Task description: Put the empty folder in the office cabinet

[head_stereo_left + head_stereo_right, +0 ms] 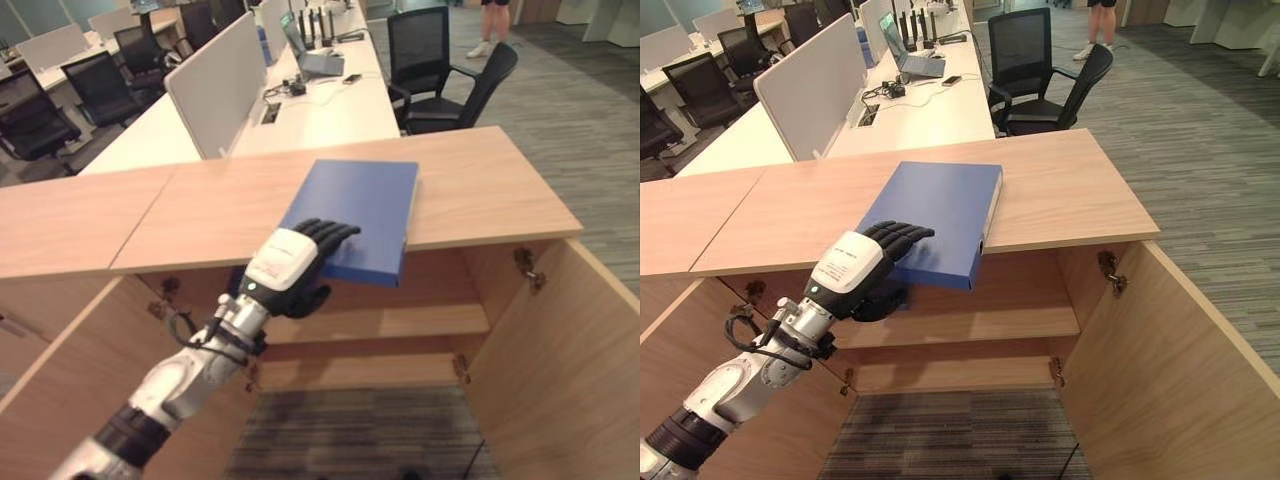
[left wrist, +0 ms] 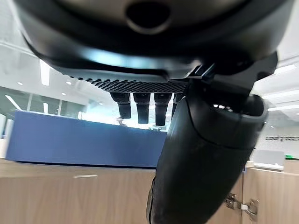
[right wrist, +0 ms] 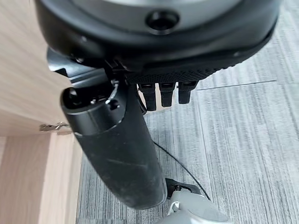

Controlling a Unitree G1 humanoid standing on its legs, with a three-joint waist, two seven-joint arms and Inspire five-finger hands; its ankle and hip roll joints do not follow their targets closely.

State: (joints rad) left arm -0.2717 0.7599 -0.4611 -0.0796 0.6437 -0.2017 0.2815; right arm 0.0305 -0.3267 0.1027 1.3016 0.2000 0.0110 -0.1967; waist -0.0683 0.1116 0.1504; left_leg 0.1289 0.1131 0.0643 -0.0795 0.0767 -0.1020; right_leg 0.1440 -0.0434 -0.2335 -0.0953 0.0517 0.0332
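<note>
On top of the office cabinet (image 1: 480,190) lies the blue folder (image 1: 362,212), flat, its near corner jutting out past the cabinet's front edge over the open interior. I've got my left robot hand (image 1: 290,262) at that overhanging corner: the fingers (image 1: 898,236) lie fairly straight across the folder's top cover, and the thumb sits lower, under the jutting corner, so from the head camera it looks like a loose pinch on the folder's edge, though I cannot tell how firmly the thumb meets the underside. From the left wrist camera I see the fingertips (image 2: 142,106) lined up in a row above the folder's blue side (image 2: 84,140), with the thumb large in front. Both cabinet doors stand swung open, the right door (image 1: 590,360) wide toward me, and an inner shelf (image 1: 970,325) below the top board holds another blue folder, mostly hidden behind my left hand. My right robot hand (image 3: 140,65) hangs over grey carpet (image 3: 247,140) beside a wooden panel, fingers relaxed and holding nothing. Behind the cabinet stands a white table (image 1: 320,110) with a divider screen, a laptop (image 1: 312,52) and black office chairs (image 1: 445,75).
</note>
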